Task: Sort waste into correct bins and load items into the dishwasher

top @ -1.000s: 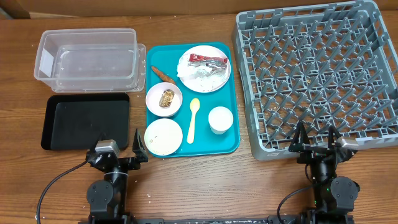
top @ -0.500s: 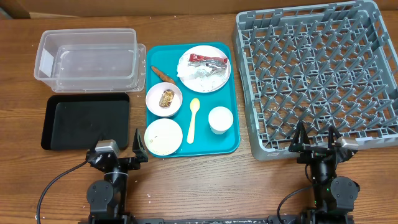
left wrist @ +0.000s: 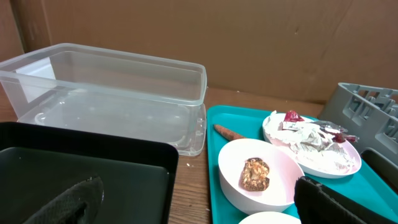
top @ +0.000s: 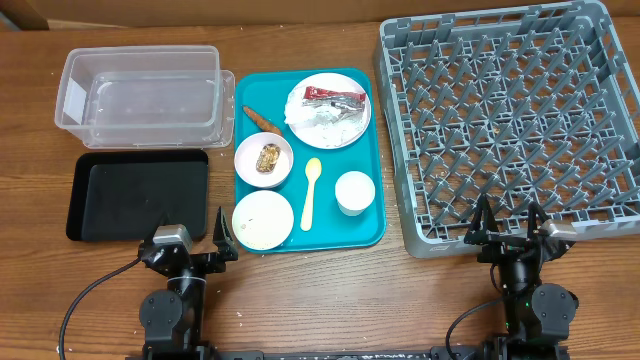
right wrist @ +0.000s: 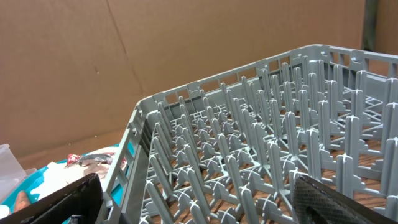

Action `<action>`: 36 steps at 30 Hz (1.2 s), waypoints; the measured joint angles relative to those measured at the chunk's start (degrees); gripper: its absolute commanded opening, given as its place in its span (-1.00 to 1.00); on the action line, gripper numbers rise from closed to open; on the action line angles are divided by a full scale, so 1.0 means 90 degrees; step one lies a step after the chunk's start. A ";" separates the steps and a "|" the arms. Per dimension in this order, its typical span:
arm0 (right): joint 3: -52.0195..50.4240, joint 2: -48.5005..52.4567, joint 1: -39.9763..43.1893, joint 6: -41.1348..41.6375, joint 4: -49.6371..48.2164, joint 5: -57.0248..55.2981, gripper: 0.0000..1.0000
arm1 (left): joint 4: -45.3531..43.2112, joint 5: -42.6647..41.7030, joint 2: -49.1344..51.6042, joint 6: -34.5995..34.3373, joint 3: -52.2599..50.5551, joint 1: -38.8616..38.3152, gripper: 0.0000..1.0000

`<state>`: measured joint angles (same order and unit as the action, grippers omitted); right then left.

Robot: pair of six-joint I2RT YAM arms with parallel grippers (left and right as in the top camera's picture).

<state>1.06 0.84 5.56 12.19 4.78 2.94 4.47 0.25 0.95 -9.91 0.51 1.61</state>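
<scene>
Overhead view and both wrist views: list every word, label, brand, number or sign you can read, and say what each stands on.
No text can be read in any view.
red snack wrapper on the round white plate: light print, too small and blurred to read.
clear plastic tub: a white label on its left end, no legible writing.
grey dish rack: no markings visible.
</scene>
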 measured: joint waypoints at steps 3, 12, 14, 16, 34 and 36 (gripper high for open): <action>0.0000 0.0000 0.0000 0.0000 -0.0005 0.0000 1.00 | 0.0002 0.0000 0.0000 0.0000 0.0000 0.0000 1.00; 0.0000 0.0000 0.0002 0.0000 -0.0136 0.0733 1.00 | 0.0002 -0.0002 0.0000 -0.0002 0.0000 0.0000 1.00; 0.0000 0.0000 0.0000 0.0000 -0.0238 0.1052 1.00 | -0.0010 -0.0068 0.0000 -0.0058 0.0000 0.0000 1.00; 0.0000 0.0000 0.0000 0.0002 -0.0357 0.1302 1.00 | -0.0104 -0.0284 0.0000 -0.0073 0.0000 0.0000 0.99; 0.4044 0.2106 0.0000 -0.0534 0.2584 0.1819 1.00 | 0.1734 -0.1413 0.3094 0.0423 0.4510 0.0000 1.00; 0.4736 0.2657 0.0000 -0.0636 0.3162 0.1821 1.00 | 0.2399 -0.1491 0.3942 0.0517 0.5377 0.0000 1.00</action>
<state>43.68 24.75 5.56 6.46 33.23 19.33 26.06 -13.17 36.42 -5.26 48.90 1.61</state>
